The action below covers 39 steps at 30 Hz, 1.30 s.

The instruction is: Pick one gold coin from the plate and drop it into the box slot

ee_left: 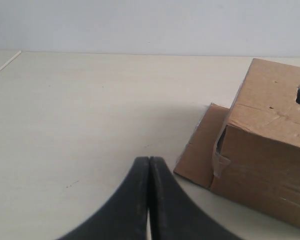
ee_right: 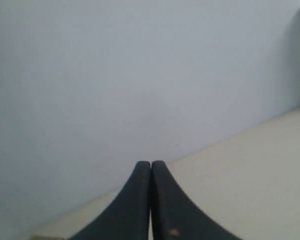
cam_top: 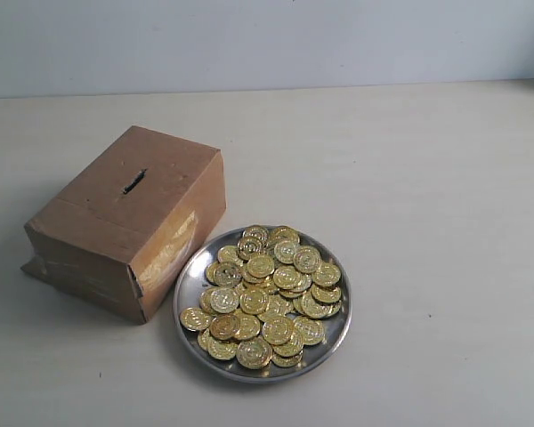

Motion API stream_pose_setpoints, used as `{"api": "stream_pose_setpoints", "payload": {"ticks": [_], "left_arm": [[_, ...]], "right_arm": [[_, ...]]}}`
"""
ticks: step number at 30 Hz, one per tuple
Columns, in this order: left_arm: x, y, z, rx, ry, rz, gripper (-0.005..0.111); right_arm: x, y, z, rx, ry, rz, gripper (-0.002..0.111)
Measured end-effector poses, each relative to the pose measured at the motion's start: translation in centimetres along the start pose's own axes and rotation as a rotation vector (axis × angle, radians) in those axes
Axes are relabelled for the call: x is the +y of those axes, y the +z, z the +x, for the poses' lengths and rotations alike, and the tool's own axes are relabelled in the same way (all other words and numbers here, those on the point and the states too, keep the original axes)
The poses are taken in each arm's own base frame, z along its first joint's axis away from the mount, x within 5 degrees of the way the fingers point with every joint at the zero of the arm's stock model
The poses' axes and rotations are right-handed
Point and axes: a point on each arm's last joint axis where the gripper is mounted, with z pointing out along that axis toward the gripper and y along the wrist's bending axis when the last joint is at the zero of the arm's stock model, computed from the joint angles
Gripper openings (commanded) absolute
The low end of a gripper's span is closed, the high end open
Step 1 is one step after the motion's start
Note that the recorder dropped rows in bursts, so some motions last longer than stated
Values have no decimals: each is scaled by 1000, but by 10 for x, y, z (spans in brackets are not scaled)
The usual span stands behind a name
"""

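One box (cam_top: 116,218), one slot (cam_top: 134,181), one plate (cam_top: 183,292), several dozen gold coins (cam_top: 265,298)

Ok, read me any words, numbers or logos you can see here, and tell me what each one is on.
No text here can be read.
Gold coins on the plate: embossed markings, too small and blurred to read.
Box: plain brown cardboard with clear tape, no print showing in the exterior or left wrist view.

The exterior camera looked down from the near side onto the box (cam_top: 129,218), shared by the low left wrist camera; the right one faced the wall (ee_right: 115,75).
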Motion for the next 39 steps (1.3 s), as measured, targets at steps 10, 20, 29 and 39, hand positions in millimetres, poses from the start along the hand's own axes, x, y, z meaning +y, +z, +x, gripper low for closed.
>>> {"api": "stream_pose_setpoints", "payload": {"ticks": [10, 20, 29, 39], "left_arm": [[0, 0, 0, 0, 0, 0, 0], [0, 0, 0, 0, 0, 0, 0], [0, 0, 0, 0, 0, 0, 0], [0, 0, 0, 0, 0, 0, 0]], "right_arm": [[3, 0, -8, -84, 105, -34, 0], [15, -4, -22, 14, 79, -16, 0], [57, -6, -78, 112, -217, -79, 0], [96, 40, -99, 453, -501, -277, 0]]}}
